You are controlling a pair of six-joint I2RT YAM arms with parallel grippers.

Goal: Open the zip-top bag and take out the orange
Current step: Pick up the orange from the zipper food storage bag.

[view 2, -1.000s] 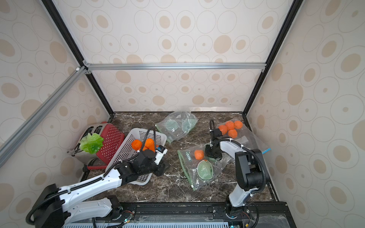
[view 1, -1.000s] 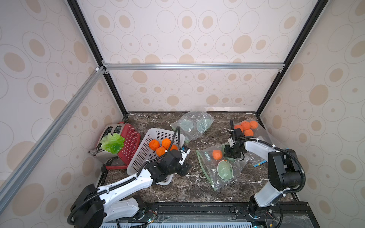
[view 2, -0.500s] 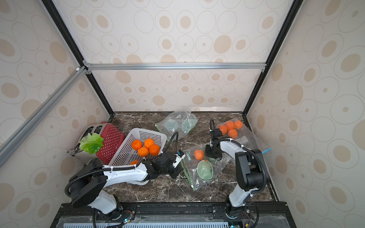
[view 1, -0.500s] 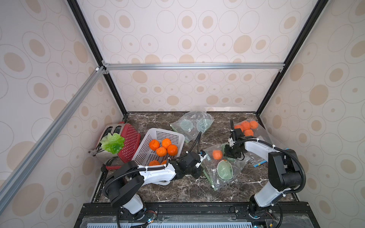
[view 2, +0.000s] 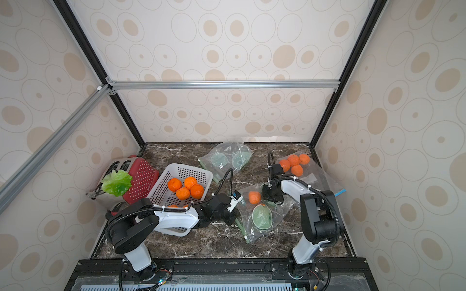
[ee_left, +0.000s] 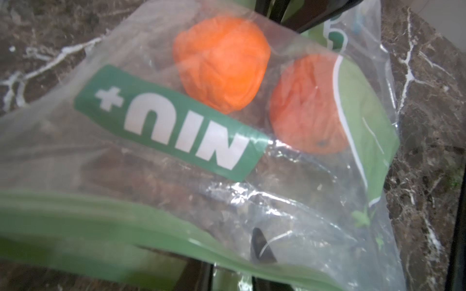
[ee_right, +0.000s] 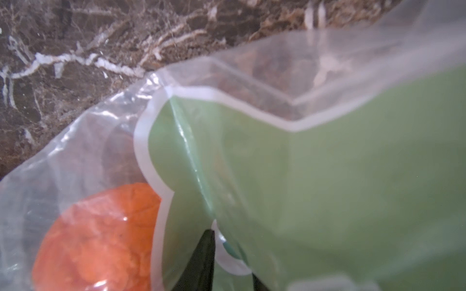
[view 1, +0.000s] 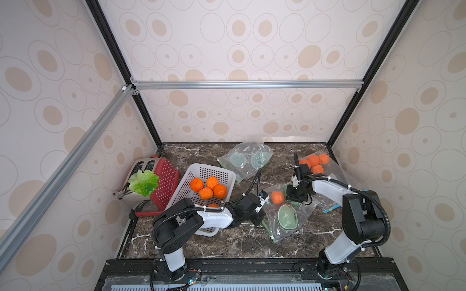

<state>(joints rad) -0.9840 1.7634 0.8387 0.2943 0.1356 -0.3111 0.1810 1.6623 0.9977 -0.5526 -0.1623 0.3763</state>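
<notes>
Dark marbled tabletop [view 1: 227, 241] floors a booth papered in beige ovals. At 3 o'clock lies the zip-top bag [view 1: 300, 216], clear with green print, its green zip strip [ee_left: 100, 226] along the 8 o'clock edge. The orange [view 1: 277, 197] sits inside it toward the 11 o'clock corner. My left wrist view shows a second orange [ee_left: 307, 105] just beside it, half behind the green print. At 9 o'clock a white basket [view 1: 214, 173] holds loose oranges [view 1: 206, 192]. Another bag [view 1: 332, 171] at 2 o'clock holds four more.

My left arm lies low across the front of the basket, with the left gripper [view 1: 263, 219] at the zip strip. I cannot tell whether it pinches the strip or only brackets it. My right arm bends in from 5 o'clock, and the right gripper [view 1: 295, 199] is part open over the bag's film by the orange.
</notes>
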